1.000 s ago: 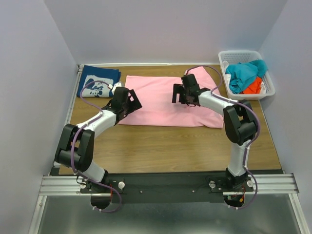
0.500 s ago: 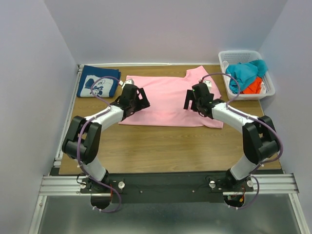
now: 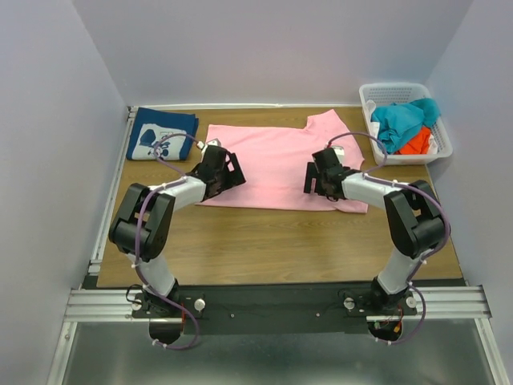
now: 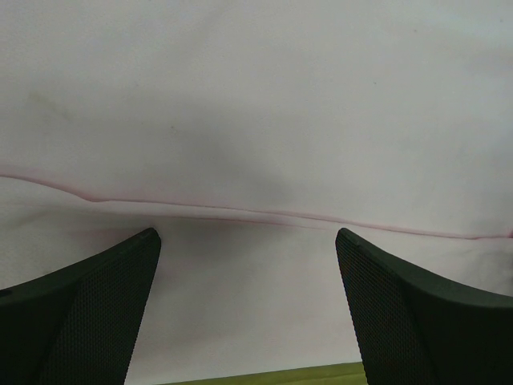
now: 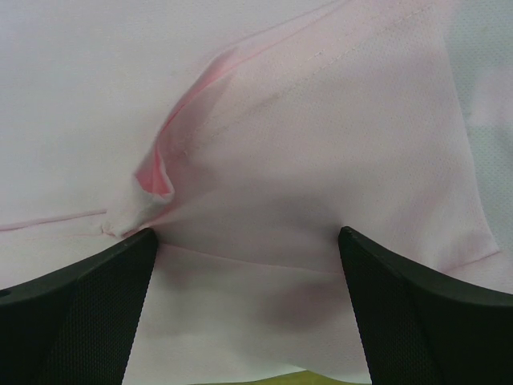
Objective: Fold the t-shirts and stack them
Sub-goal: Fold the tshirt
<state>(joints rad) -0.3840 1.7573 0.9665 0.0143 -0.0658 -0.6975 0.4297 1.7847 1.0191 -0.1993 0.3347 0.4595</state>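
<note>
Open jaws at the pink t-shirt (image 3: 276,164) hem, mid-table.
We judge the left gripper (image 3: 228,171) and right gripper (image 3: 313,178), both spread and empty, should pinch the hem evenly and lift together. The right wrist view shows a puckered fold (image 5: 160,172) the top view misses; only the top view shows the navy t-shirt (image 3: 163,134), folded far-left.

wooden table (image 3: 264,241) boxed in by plain pale lavender walls (image 3: 272,48).

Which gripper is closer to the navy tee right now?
Left. The left gripper is over the pink tee, on the side nearest the navy tee; the right gripper is over the opposite side.
</note>
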